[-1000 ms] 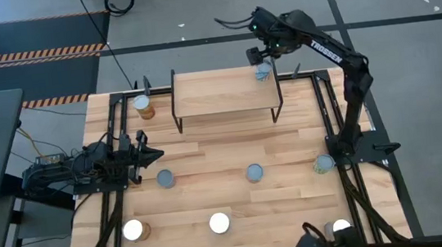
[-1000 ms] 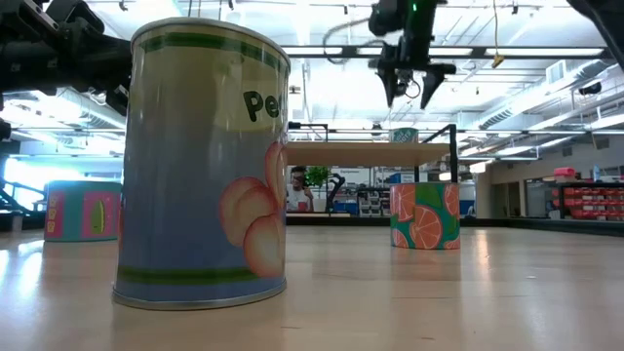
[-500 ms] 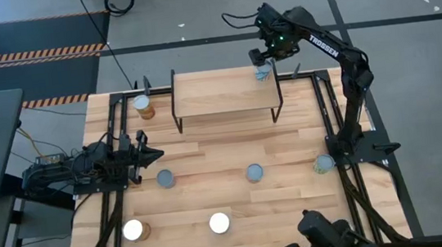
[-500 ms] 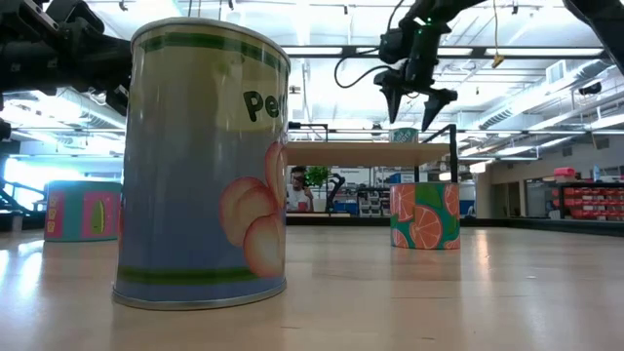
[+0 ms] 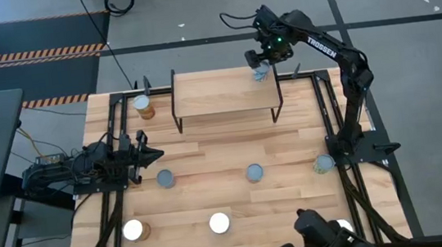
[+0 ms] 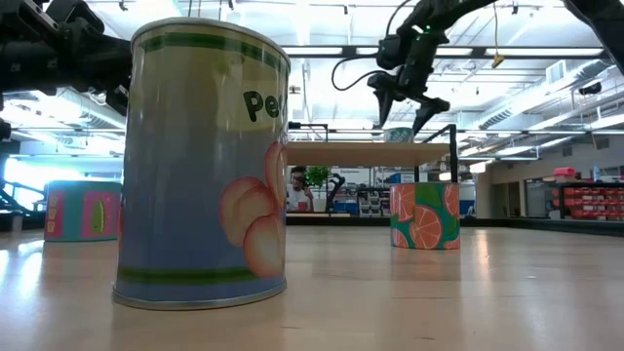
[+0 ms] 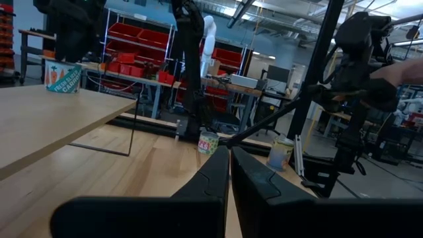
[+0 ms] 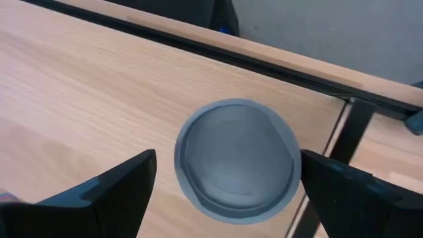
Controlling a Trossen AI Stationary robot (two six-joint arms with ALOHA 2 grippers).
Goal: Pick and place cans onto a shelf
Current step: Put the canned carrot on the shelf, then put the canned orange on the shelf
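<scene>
The light-wood shelf (image 5: 222, 92) stands at the table's far middle. One can with a grey top (image 5: 262, 73) stands upright on the shelf's far right corner; it also shows in the low view (image 6: 398, 135) and the right wrist view (image 8: 236, 158). My right gripper (image 8: 228, 188) hangs open just above this can, one finger on each side of it, the right one touching it. My left gripper (image 5: 155, 154) is shut and empty at the table's left side. Several other cans stand on their bases on the tabletop: (image 5: 165, 178), (image 5: 254, 172), (image 5: 322, 163).
More cans stand on the table: one left of the shelf (image 5: 144, 105) and two white-topped at the near side (image 5: 133, 230), (image 5: 219, 222). Another (image 5: 345, 226) is partly covered by a dark thing (image 5: 324, 240) at the near edge. The rest of the shelf's top is bare.
My right gripper has come down a little toward the can on the shelf and has tipped and turned above it, staying open. The can has shifted slightly to the left. The dark thing at the near edge has shifted.
</scene>
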